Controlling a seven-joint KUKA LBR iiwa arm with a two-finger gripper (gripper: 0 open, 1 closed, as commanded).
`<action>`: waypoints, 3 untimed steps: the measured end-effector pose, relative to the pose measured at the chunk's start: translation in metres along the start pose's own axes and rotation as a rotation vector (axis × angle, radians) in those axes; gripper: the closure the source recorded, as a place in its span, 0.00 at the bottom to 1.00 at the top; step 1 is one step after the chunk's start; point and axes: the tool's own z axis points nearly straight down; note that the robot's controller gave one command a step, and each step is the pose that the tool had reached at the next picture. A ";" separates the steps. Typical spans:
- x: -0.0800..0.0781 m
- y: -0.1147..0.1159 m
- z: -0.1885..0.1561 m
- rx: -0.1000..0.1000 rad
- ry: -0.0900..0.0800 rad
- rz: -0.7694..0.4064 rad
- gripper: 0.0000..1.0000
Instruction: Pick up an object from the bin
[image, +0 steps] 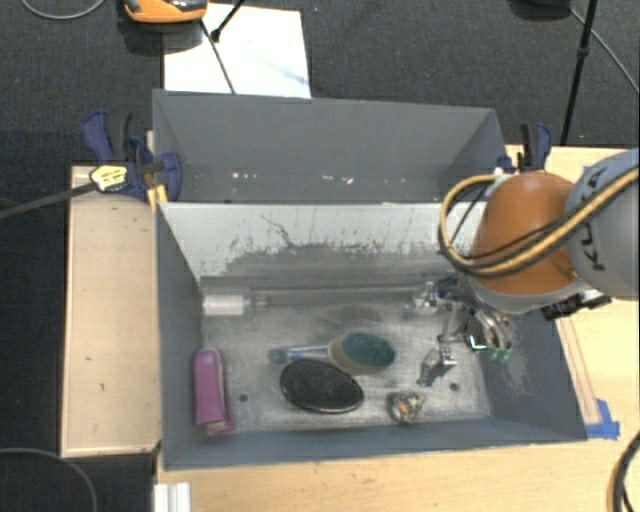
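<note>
the gripper (446, 350) hangs low over bare floor at the right end of the bin (320, 240). the thing nearest it is a small crumpled lump (405, 406), greyish-brown, lying just beside the gripper toward the view's lower left and apart from it. it has no clear long axis, so it offers no preferred line of approach.

level with the gripper and farther to the view's left lies a teal round-headed brush (362, 352). its head is the end closer to the gripper, and its blue handle runs straight away from it. a black oval pad (320, 387) sits beyond the lump, just beside the brush head. a purple cylinder (207, 390) and a white tube (225, 303) lie well apart from the gripper, at the far end.

the arm comes in over the right wall, with its wrist under the orange cover (520, 235) and the tool pointing steeply down. whether the gripper is released or clenched cannot be told, and nothing shows held in it. by my judgement, taking the lump calls for a short shift toward the lower left and then a descent.
</note>
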 end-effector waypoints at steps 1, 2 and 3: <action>-0.034 0.076 0.053 -0.003 -0.008 0.020 0.00; -0.034 0.071 0.050 0.000 -0.011 0.024 1.00; -0.006 0.132 -0.073 -0.004 -0.013 0.034 1.00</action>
